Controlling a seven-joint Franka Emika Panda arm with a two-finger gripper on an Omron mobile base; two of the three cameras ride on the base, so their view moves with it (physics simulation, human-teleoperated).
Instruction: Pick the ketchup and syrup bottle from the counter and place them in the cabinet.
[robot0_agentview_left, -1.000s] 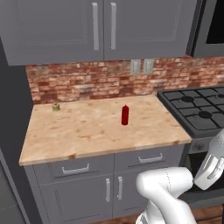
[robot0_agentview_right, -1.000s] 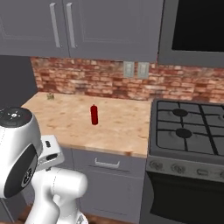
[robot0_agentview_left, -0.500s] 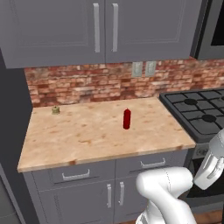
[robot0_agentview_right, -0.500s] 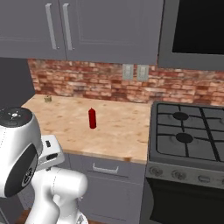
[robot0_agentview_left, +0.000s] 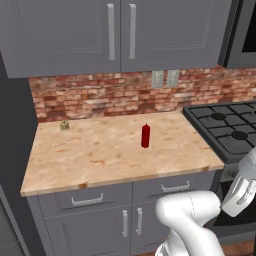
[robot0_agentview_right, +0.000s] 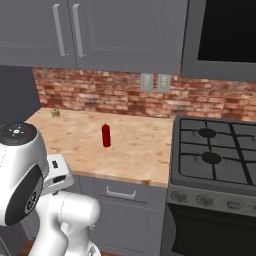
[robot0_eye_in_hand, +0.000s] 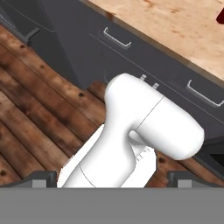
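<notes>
1. The small slim bright red ketchup bottle (robot0_agentview_left: 145, 135) stands upright near the middle of the light tan wooden butcher-block counter (robot0_agentview_left: 100, 155), with bare wood all round it. In the right base view it (robot0_agentview_right: 106, 135) sits at about 9 o'clock from the black gas stove (robot0_agentview_right: 215, 155), well apart from it.
2. I judge the bottle light and rigid, probably smooth plastic, so slippery. Being slim and tall for its foot, it may tip if I nudge it. I would take it across the body, below the narrower neck, with my fingers level.
3. At about 10 o'clock from the bottle, near the brick backsplash (robot0_agentview_left: 125, 95), lies a small olive-green object (robot0_agentview_left: 64, 125); it is too small to name. I cannot make out a brown-grey syrup bottle here.
4. Above hang grey wall cabinets with paired doors (robot0_agentview_left: 120, 32); below the counter are grey drawers with silver handles (robot0_agentview_left: 87, 201).
5. My gripper (robot0_eye_in_hand: 112, 178) is up high, facing the wooden floor (robot0_eye_in_hand: 35, 118) and the drawer fronts, well apart from the bottle. Its two dark fingertips (robot0_eye_in_hand: 40, 178) stand fully wide with nothing between them.
6. Neither bottle is picked up yet, so the reach for the ketchup looks like my step in hand.
</notes>
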